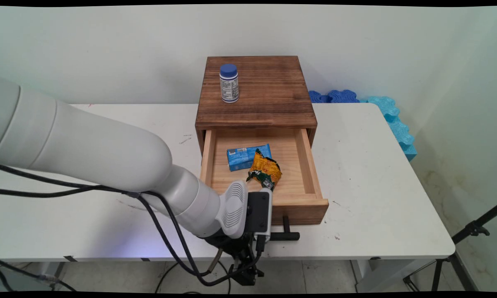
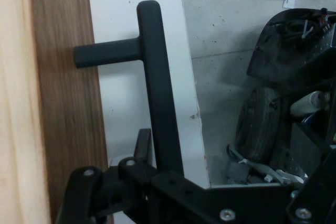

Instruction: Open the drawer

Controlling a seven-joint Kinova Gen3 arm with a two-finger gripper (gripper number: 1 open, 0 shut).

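The gripper [image 1: 243, 258] is held at the black T-handle [image 1: 288, 236] of an open wooden drawer [image 1: 310, 165]; whether it is clamped cannot be told. The handle's bar is laid along the drawer front, its stem pointed outward over the counter [image 1: 377, 186]. Beyond the gripper, a blue packet [image 1: 248, 156] and a crumpled snack bag [image 1: 265, 169] are seen inside.

We see the gripper [image 1: 245, 271] hanging below the table's [image 1: 377, 174] near edge, just under the black T-handle [image 1: 285, 232] of the pulled-out drawer [image 1: 310, 165]. Beyond the hand, inside the drawer, a crumpled green-and-yellow snack packet [image 1: 265, 169] leans against a blue packet [image 1: 242, 157]. Farther off still, on top of the dark wooden box [image 1: 269, 95], a white bottle with a blue cap [image 1: 229, 83] stands upright. Blue foam pieces [image 1: 393, 120] lie far off to the hand's right, by the wall.
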